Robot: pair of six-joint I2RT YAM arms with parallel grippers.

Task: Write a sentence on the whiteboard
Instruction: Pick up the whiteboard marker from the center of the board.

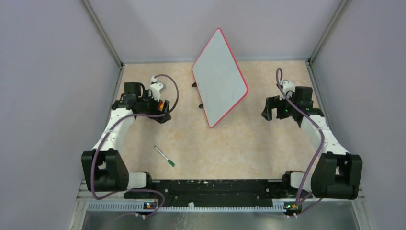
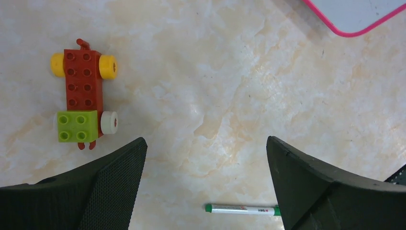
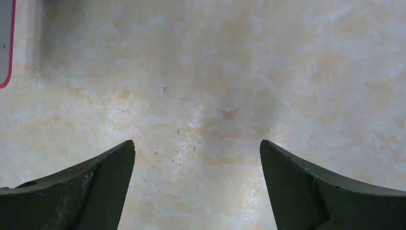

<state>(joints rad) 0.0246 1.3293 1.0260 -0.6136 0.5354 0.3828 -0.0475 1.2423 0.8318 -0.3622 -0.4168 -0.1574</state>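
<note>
While both arms reach out over the table [image 1: 249, 143], the whiteboard [image 1: 220, 76] stands between them toward the far middle, propped at a slant on small black feet with one rounded corner pointing near. Its red-rimmed face looks plain grey-white in the top view.

The left gripper [image 2: 206, 140] hangs to the left of the board and well apart from it. Its jaws are spread wide with only bare tabletop between them, and it has hold of nothing. In the left wrist view, just one red-edged corner of the board shows, at the upper right. A toy car [image 2: 86, 96] built of red, green, yellow and white bricks lies on the table beside the left finger.

A green-capped marker [image 1: 164, 156] lies flat on the table, nearer than the left gripper and apart from it, between that gripper and the arm bases. The whiteboard is farther off, to the marker's right.

The right gripper [image 3: 197, 143] is on the right side of the board and also clear of it, with its jaws fully parted and nothing in them. In the right wrist view, a thin strip of the board's rim shows at the left edge.
</note>
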